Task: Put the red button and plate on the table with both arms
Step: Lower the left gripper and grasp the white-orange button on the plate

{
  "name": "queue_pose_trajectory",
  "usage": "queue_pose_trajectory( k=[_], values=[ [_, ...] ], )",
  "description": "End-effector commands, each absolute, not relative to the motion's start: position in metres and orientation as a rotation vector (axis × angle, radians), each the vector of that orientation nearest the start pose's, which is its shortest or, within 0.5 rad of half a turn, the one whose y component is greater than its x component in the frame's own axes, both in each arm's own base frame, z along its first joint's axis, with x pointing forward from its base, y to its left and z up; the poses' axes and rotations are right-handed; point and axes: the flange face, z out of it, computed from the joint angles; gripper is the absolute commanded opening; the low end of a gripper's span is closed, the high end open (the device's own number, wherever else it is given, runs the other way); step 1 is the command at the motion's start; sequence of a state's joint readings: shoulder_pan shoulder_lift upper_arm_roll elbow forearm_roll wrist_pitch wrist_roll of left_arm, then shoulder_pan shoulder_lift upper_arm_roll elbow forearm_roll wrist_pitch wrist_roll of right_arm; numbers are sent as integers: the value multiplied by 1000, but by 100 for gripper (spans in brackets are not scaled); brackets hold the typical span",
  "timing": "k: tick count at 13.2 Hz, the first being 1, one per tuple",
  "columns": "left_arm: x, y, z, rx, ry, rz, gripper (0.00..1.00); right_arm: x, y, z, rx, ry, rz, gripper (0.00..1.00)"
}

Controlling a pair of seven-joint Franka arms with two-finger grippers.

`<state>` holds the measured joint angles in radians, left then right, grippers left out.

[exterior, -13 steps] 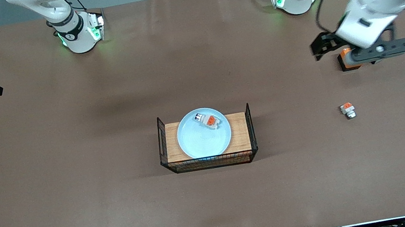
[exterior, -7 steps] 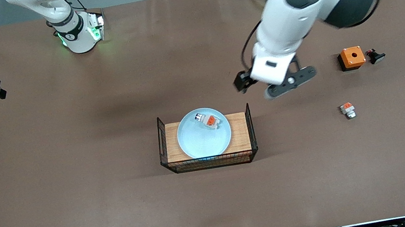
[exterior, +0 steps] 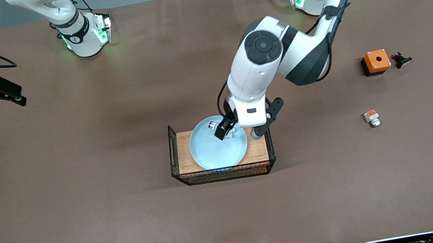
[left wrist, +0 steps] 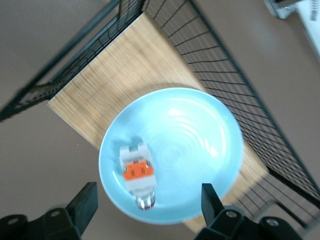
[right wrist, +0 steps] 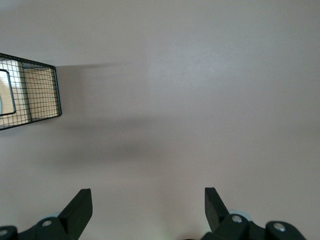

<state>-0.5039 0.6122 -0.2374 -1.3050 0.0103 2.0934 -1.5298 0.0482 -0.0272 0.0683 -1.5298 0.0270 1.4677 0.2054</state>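
Note:
The pale blue plate (exterior: pixel 213 153) lies on the wood-topped wire rack (exterior: pixel 257 150) in the middle of the brown table (exterior: pixel 79 197). The red button lies in the plate; in the front view only its end (exterior: pixel 212 125) shows under the hand. In the left wrist view it (left wrist: pixel 136 171) lies near the plate's rim (left wrist: pixel 210 150). My left gripper (exterior: pixel 225 131) hangs open well above the button, its fingers (left wrist: pixel 86 202) apart, touching nothing (left wrist: pixel 148 204). My right gripper (exterior: pixel 21 96) is open and empty (right wrist: pixel 147 207) over bare table at the right arm's end.
An orange cube box (exterior: pixel 376 61) and a small black part (exterior: pixel 402 60) sit toward the left arm's end. A shorter white-and-orange part (exterior: pixel 371 118) lies nearer the camera than the box. The rack's wire end walls (left wrist: pixel 215 55) rise beside the plate; the rack also shows in the right wrist view (right wrist: pixel 30 95).
My left arm has swung from over the orange box across the table to over the plate and come down. My right gripper has shifted slightly toward the middle.

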Motion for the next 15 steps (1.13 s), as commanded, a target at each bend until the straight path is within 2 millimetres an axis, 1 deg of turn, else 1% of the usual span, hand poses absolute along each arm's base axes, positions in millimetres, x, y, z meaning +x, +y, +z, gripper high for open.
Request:
queue_pose_trajectory(
  k=[1,3,4,6,7,8,10,11,14,15],
  values=[
    [568,-492,391,-2973,-1476,3,86,526,108,651,-3122,217,60,99],
    [563,-499,378,-2927,-1522,18,86,524,134,644,-3100,455,83,100],
    [561,-500,373,-2918,-1517,26,86,520,155,641,-3094,513,91,100],
    [565,-498,365,-2908,-1523,21,84,518,184,631,-3090,533,111,100],
    [566,-497,360,-2904,-1526,20,80,515,197,628,-3090,521,100,100],
    [568,-496,361,-2906,-1531,14,77,515,212,621,-3086,553,101,100],
    [569,-497,362,-2914,-1536,8,73,516,239,604,-3071,679,117,100],
    [568,-498,360,-2915,-1534,9,73,516,251,596,-3068,706,124,100],
    [565,-503,352,-2916,-1522,15,70,521,266,578,-3076,703,144,100],
    [565,-504,346,-2912,-1517,20,69,520,273,573,-3082,690,152,100]
  ],
)
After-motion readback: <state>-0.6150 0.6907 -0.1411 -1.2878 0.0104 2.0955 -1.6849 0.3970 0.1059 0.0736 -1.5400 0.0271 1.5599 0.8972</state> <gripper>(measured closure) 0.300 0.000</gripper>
